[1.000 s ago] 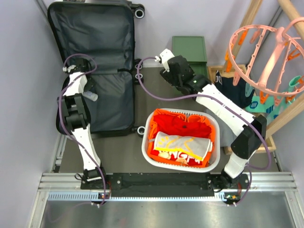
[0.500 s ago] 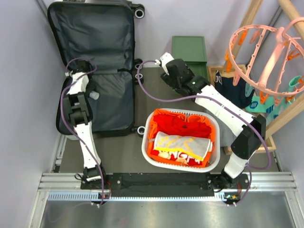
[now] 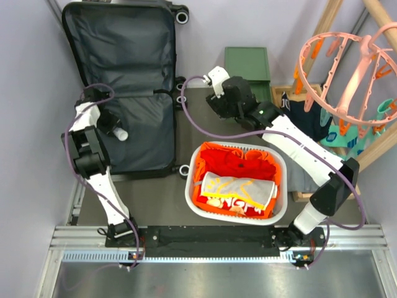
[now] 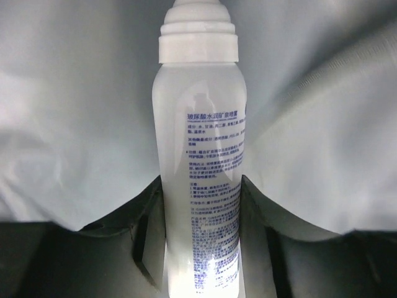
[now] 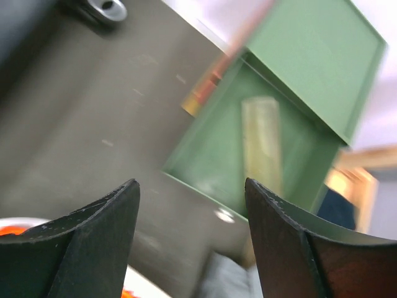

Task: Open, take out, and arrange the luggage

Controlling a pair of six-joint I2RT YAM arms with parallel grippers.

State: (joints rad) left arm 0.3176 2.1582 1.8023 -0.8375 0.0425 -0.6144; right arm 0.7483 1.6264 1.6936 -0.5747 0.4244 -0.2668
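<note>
Luggage (image 3: 124,49): open, upper left of top view. Left end effector (image 4: 201,186): gripping white bottle (image 4: 198,124) over the lining. Right end effector (image 5: 191,186): wide, empty, above green drawer box (image 5: 236,155).

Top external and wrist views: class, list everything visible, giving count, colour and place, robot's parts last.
luggage: one, black with grey lining, open, far left.
bottle: one, white, over the luggage lining.
laundry basket: one, white, centre.
clothes: several, red, orange, grey, in the laundry basket.
drawer box: one, green, far centre.
clip hanger: one, pink, upper right.
wooden rack: one, tan, right edge.
left tool: one, black, shut on the bottle.
right tool: one, black, open, by the drawer box.
</note>
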